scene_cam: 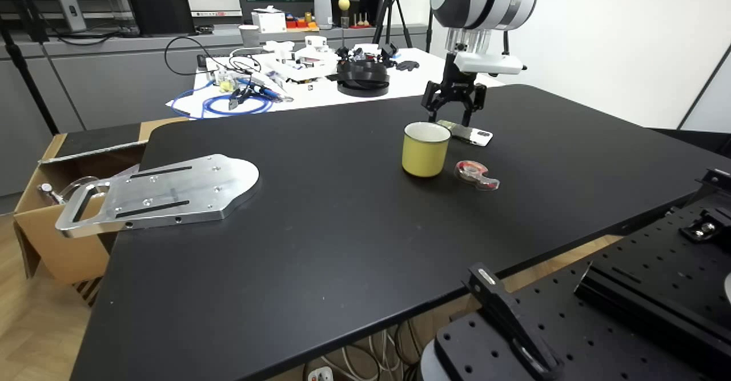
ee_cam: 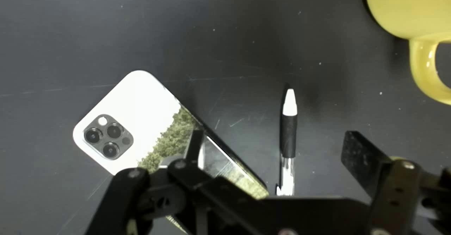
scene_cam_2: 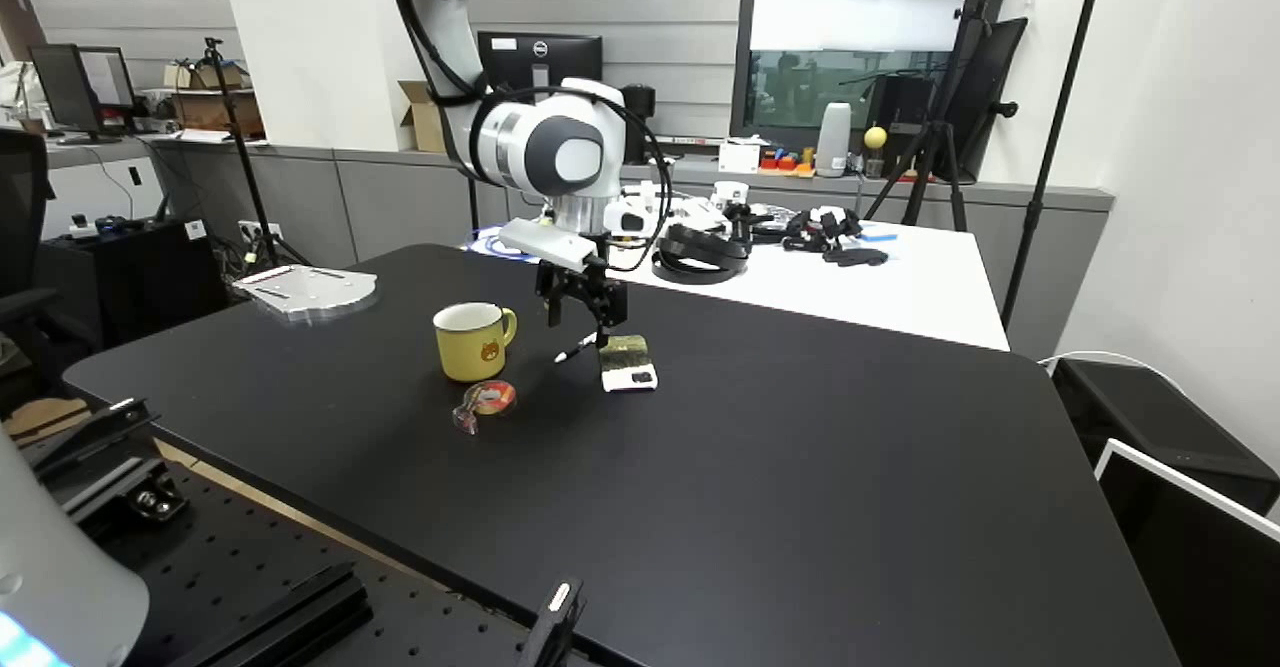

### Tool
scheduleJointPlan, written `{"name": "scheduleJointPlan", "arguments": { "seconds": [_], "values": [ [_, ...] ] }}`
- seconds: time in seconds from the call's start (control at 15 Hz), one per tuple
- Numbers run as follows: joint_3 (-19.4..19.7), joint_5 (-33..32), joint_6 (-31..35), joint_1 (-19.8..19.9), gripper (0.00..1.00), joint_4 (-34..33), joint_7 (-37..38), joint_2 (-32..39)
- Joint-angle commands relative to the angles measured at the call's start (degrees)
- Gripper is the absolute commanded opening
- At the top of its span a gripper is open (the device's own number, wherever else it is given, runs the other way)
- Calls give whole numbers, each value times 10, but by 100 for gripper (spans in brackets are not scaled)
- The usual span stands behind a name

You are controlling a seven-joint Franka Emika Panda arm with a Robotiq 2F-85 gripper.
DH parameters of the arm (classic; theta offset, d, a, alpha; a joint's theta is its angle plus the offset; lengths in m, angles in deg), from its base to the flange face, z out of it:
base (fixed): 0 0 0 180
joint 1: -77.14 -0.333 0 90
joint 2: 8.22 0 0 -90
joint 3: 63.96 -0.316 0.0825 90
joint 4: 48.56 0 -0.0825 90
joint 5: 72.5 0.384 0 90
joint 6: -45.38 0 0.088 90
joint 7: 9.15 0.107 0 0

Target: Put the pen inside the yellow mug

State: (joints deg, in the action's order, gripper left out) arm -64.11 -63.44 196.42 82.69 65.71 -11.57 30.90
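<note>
Pen [ee_cam: 289, 140]: laid near the yellow mug [scene_cam: 424, 152], between it and the phone [ee_cam: 160, 129], not yet grasped.
Mug: stood upright on the table [scene_cam: 314, 255]; no pen is seen inside.
Gripper [ee_cam: 276, 148]: set beside the mug, its parted jaws seen on either side of the pen; nothing is clamped.
Pen into mug: only the approach appears done; grasp, lift, carry to the mug and release are left.
</note>
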Motion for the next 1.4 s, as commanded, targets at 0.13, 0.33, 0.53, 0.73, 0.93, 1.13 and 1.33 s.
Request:
{"name": "scheduleJointPlan", "arguments": {
  "seconds": [0.13, 0.33, 0.53, 0.73, 0.93, 1.13, 1.33],
  "values": [
    [-5, -3, 3, 2, 100, -4, 5, 4],
    [-8, -2, 17, -2, 100, -5, 6, 11],
    [-15, 0, 36, -2, 100, -5, 3, 18],
    [-22, 0, 56, -2, 100, -6, 4, 28],
    [-26, -1, 73, -2, 100, -7, 4, 37],
    [-28, -3, 93, -5, 75, -7, 7, 47],
    [-29, -3, 105, -6, 58, -9, 9, 57]
  ]
}}
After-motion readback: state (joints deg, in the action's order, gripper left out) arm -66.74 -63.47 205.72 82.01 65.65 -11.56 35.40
